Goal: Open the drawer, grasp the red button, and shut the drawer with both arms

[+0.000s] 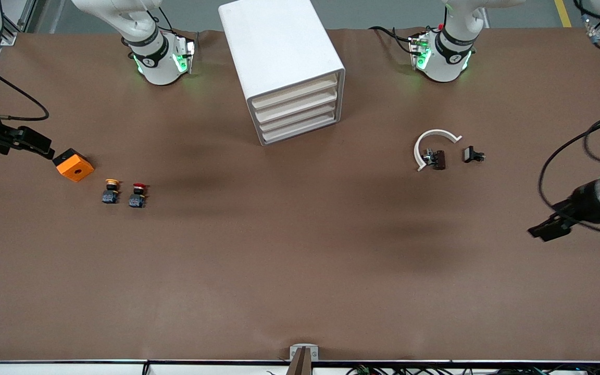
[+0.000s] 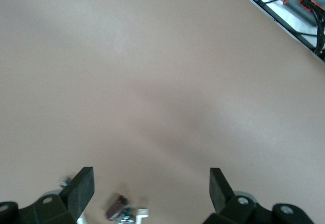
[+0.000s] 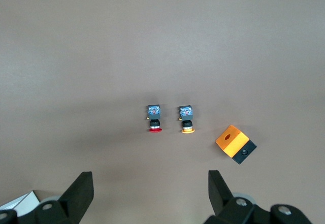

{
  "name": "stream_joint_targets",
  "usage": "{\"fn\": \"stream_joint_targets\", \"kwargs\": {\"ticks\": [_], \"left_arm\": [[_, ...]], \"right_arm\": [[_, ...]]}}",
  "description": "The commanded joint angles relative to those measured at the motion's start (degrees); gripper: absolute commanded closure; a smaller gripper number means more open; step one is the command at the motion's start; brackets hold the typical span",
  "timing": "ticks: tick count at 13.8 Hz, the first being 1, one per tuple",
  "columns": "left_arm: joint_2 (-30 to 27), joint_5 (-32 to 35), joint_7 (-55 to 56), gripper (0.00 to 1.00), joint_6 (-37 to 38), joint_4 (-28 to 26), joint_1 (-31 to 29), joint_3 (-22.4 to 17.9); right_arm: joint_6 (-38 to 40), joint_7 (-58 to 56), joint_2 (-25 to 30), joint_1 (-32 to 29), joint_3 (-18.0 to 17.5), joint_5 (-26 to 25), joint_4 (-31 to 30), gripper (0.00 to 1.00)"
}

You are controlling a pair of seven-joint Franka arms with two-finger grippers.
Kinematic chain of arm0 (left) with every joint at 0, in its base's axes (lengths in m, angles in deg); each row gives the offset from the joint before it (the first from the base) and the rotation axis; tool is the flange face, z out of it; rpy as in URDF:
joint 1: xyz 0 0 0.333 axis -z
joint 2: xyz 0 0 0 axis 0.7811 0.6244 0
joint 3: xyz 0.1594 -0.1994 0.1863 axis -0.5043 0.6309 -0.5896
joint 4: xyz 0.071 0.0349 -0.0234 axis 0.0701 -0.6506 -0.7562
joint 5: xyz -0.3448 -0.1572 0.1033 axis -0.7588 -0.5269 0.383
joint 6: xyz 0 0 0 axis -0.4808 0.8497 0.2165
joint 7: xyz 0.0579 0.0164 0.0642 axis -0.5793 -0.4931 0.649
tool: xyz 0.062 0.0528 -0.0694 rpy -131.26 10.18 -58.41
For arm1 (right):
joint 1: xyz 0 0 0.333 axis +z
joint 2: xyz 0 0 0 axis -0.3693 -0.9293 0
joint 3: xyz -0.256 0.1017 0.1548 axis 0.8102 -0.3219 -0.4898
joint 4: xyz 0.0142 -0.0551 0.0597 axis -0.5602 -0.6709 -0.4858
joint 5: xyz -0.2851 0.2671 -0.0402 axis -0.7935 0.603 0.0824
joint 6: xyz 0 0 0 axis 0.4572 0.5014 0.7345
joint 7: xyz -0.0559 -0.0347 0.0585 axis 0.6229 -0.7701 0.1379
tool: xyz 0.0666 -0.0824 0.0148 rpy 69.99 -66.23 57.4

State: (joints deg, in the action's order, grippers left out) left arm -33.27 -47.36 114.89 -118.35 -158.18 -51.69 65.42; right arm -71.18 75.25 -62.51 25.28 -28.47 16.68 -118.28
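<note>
Left hand (image 1: 542, 232) — wide open, empty, moving at the left arm's counter end. Right hand (image 1: 45, 147) likewise, beside an orange cube (image 1: 73, 165). Drawer (image 1: 298, 125) shut; button (image 1: 138, 195) lies nearer the camera than the cube — nothing begun.

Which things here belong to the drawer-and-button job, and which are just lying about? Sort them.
For the job:
- cabinet with four shut drawers
- red button
- left pincer, open, moving
- right pincer, open, beside the orange cube

Lying about:
- yellow button
- orange cube
- white curved piece
- two small dark parts
</note>
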Motion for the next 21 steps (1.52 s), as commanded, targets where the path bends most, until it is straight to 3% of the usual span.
{"fn": "stream_joint_targets", "kwargs": {"ticks": [1,4,8,11,12,15,21], "left_arm": [[-4.7,1.0,-7.3,0.00,3.5,-1.0,-1.2,0.2],[-12.9,1.1,-16.2,0.00,6.9,-5.3,-2.7,0.4],[-24.3,3.5,-16.8,0.00,9.6,-14.0,-2.9,1.4],[-29.6,6.9,-17.4,0.00,9.7,-19.3,-5.9,8.9],[-30.4,6.9,-17.5,0.00,9.6,-20.1,-7.3,10.8],[-31.6,6.9,-17.9,0.00,9.2,-21.8,-7.1,11.1],[-29.7,7.3,-18.1,0.00,9.7,-20.8,-6.5,12.4]], "right_arm": [[1.6,-0.9,-0.6,-0.7,-0.6,-0.6,2.2,0.00],[1.5,-0.9,-0.6,-1.3,-0.9,-0.5,2.2,0.00],[1.5,-0.9,-0.9,-3.3,-1.3,-0.4,2.4,0.00],[1.5,-1.0,-0.9,-5.4,-3.5,-0.3,2.4,0.00],[1.5,-1.0,-0.9,-5.8,-3.7,-0.3,2.4,0.00],[1.5,-0.9,-1.0,-7.7,-5.7,-0.3,2.4,0.00],[1.5,-0.9,-1.0,-7.0,-5.7,-0.4,2.4,0.00]]}}
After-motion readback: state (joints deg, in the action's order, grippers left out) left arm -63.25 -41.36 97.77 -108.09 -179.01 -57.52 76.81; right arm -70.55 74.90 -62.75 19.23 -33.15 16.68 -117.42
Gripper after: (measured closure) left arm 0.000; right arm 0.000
